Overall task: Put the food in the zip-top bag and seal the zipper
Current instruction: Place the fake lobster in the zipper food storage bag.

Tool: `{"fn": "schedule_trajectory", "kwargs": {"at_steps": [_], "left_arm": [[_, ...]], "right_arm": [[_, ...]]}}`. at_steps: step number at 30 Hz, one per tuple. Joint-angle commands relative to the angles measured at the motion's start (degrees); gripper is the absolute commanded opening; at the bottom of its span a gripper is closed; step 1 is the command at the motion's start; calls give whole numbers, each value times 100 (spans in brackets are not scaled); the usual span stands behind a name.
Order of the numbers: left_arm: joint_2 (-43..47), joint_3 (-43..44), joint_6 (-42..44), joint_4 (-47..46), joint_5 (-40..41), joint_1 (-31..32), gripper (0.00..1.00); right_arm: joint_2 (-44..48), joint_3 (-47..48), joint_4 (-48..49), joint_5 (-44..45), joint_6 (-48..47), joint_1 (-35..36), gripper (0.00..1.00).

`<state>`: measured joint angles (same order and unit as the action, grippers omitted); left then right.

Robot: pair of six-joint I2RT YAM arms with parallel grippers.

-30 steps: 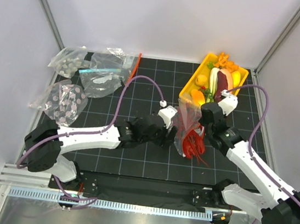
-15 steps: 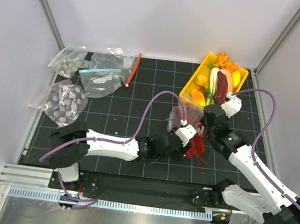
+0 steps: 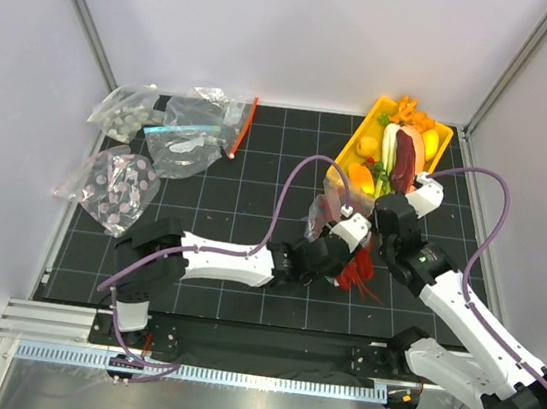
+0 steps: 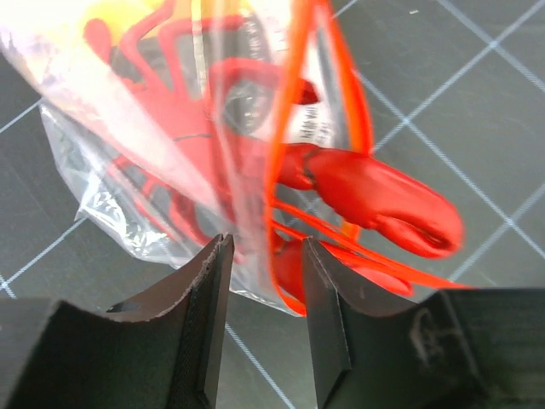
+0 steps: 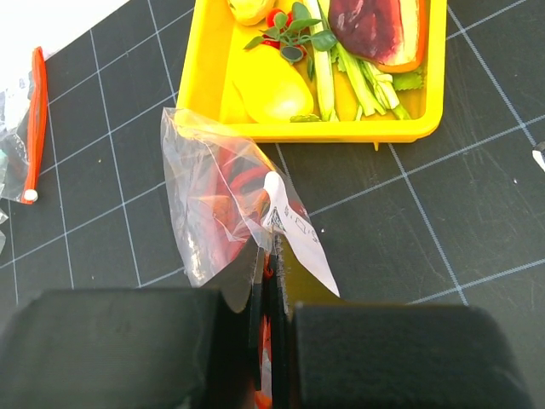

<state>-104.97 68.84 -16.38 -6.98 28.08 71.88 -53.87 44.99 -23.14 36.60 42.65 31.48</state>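
**Bag pinched at its mouth, lobster half out**

In the top view the zip-top bag hangs right of the tabletop's centre, between the two wrists. The right tool is closed flat on the bag's edge beside a white label. The left tool stands partly open. Its narrow gap straddles the red-orange zipper, and whether its fingers touch the strip cannot be told.

The red lobster lies mostly inside the clear plastic. Both claws and its thin feelers poke out past the mouth toward 3 o'clock in the left wrist view.

The yellow tray of toy food sits near the bag at 12 o'clock, its near rim facing the bag's upper corner. The booth's right wall is farther off at 3 o'clock. A broad stretch of gridded tabletop lies toward 9 and 10 o'clock, up to the other bags at the far-left edge.
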Motion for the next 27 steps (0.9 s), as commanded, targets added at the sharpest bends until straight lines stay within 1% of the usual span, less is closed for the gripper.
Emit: {"fn": "schedule_trajectory", "kwargs": {"at_steps": [1,2,4,5,6,7,8,10,11,12,13,14,16,17,18,21,22,23,25,27], "left_arm": [[-120,218,-93,30,146,-156,41],[-120,226,-93,22,120,-156,40],[-112,253,-76,65,128,-156,26],[-94,279,-76,109,259,-165,19],[-68,305,-102,214,329,-165,4],[-42,323,-137,276,391,-183,0],[98,297,-163,346,392,-209,0],[274,253,-338,443,147,-305,0],[440,270,-400,644,-2,-358,0],[538,288,-514,698,-361,-480,0],[608,384,-559,1099,-512,-534,0],[679,446,-594,1294,-670,-578,0],[898,534,-638,1628,-934,-640,0],[986,586,-638,1882,-1040,-657,0],[1144,622,-647,2015,-1293,-692,0],[1391,666,-778,2359,-1690,-762,0],[1583,675,-857,2507,-2022,-841,0],[1672,675,-980,2544,-2243,-903,0],[1987,614,-1077,2666,-2682,-1078,0],[2243,517,-1262,2676,-3025,-1219,0]], "right_arm": [[104,1,371,40,155,7,1],[113,-8,389,14,164,7,1],[131,-17,397,5,173,7,1],[148,-17,398,5,156,-2,1],[174,-26,389,5,156,15,1],[201,-34,389,5,86,7,1],[262,-52,424,-4,50,7,1],[350,-113,511,-144,-185,7,1],[429,-157,599,-188,-257,7,1],[473,-184,608,-214,-301,7,2],[517,-193,643,-223,-406,7,3],[596,-201,644,-223,-442,7,9],[658,-201,644,-215,-591,-2,14],[693,-210,652,-215,-618,7,21],[745,-219,670,-206,-653,7,24],[799,-245,731,-293,-811,-2,32],[816,-245,749,-398,-863,7,34],[825,-237,758,-460,-986,7,41],[869,-245,828,-696,-1109,-2,43],[913,-254,863,-847,-1276,7,50]]}}
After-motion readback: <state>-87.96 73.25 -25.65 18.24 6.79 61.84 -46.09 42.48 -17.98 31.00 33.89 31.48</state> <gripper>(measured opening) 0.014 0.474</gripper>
